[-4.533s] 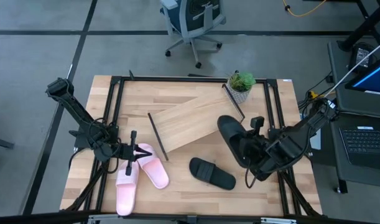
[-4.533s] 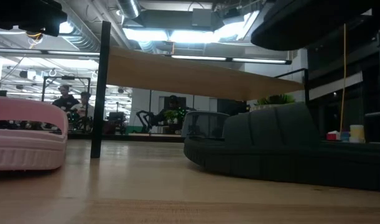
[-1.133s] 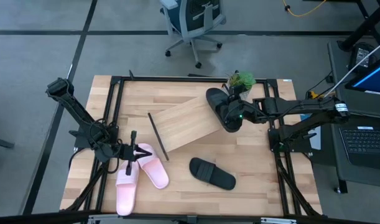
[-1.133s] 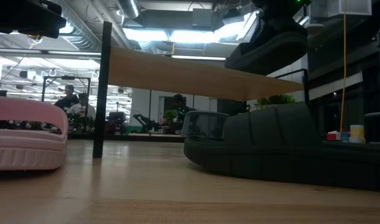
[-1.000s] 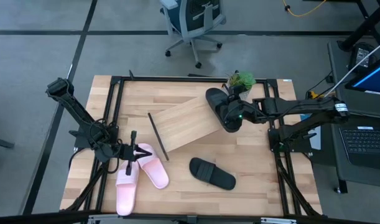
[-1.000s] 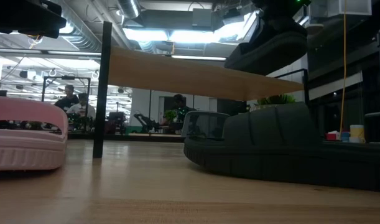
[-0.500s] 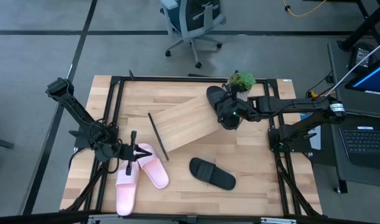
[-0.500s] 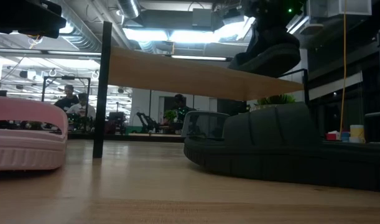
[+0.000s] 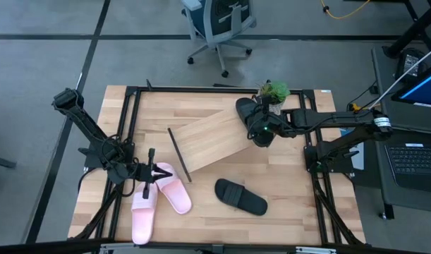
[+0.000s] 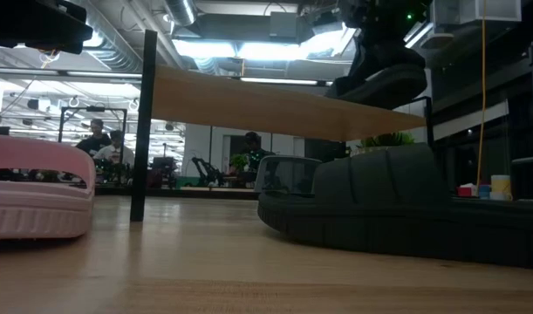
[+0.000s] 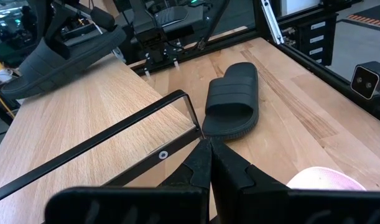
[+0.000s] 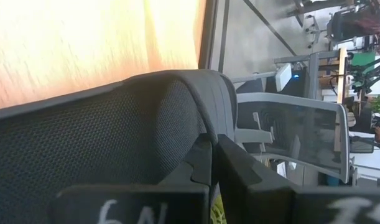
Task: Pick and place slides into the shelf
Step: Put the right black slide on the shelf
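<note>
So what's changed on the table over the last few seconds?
The right gripper, shut on a black slide, carried it from the table's right side up onto the shelf by its right end. The left gripper, the pink slides and the other black slide stayed put.

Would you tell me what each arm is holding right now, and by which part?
The right tool is shut on a black slide at its edge, over the shelf. The left tool, shut, holds nothing.
</note>
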You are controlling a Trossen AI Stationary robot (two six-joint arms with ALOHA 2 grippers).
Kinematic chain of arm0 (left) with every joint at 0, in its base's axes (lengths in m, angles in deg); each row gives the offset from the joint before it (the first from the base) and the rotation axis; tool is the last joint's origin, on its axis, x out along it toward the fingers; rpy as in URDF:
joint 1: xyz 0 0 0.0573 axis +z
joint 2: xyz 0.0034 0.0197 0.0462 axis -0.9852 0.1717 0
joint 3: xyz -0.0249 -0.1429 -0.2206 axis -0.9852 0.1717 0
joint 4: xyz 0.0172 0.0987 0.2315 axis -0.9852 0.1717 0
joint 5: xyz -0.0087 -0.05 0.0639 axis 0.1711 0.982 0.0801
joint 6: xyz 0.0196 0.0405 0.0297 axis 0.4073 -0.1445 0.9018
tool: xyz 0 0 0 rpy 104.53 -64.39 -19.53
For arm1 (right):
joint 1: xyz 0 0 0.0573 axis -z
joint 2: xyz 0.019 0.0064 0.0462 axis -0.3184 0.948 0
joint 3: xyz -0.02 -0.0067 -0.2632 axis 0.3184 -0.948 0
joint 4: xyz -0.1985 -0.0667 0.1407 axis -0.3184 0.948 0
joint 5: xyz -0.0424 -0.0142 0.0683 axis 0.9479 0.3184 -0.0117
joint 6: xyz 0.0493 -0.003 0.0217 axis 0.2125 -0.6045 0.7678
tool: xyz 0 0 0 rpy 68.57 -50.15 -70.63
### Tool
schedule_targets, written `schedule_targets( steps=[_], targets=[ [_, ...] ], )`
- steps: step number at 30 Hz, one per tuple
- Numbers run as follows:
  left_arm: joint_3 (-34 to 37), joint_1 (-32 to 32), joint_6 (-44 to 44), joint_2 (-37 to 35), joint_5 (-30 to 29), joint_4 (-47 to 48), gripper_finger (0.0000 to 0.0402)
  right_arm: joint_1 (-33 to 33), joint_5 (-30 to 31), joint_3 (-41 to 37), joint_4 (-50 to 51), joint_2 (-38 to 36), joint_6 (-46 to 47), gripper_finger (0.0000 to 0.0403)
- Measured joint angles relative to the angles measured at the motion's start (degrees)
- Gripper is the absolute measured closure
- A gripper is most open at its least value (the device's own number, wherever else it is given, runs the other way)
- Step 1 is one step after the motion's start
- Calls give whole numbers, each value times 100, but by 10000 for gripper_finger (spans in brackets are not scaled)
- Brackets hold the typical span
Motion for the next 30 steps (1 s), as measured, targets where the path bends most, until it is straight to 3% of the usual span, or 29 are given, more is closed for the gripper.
schedule_targets(
  steps=[30],
  targets=[
    [0, 0, -4, 0, 0, 0, 401, -2, 1, 0, 127, 0, -7, 391]
  ],
)
